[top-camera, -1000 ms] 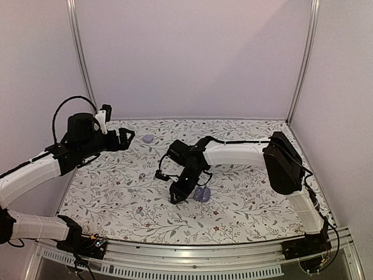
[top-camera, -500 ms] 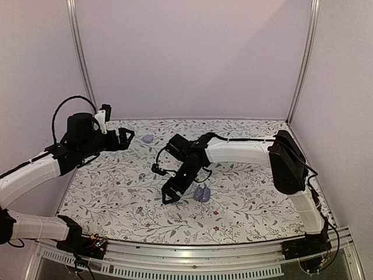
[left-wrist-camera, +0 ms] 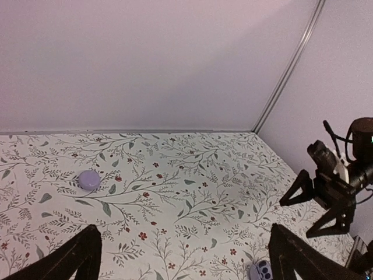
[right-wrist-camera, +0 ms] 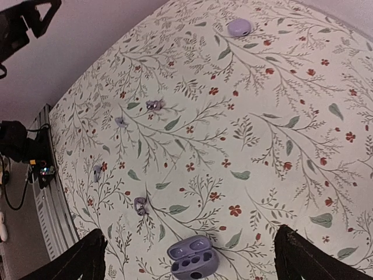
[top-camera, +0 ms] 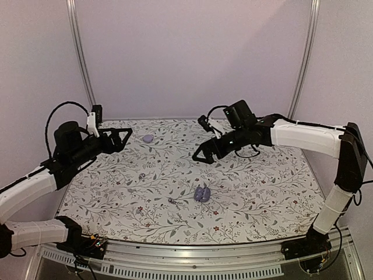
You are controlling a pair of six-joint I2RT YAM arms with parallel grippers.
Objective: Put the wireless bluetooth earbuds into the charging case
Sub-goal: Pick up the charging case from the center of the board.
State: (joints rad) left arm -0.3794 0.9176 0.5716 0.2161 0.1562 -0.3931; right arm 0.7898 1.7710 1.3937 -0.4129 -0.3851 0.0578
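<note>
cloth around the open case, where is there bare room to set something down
Bare: the whole stretch of cloth right of the open charging case to the right edge, and the far strip right of the round lavender lump. Crowded: left of the case, where four small lavender bits lie scattered.

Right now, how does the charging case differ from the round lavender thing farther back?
The charging case lies open, wells showing; the round lavender thing is a smooth dome showing no opening. The case sits nearer the front, the round thing far back at the left. Both are lavender, on the floral cloth.
</note>
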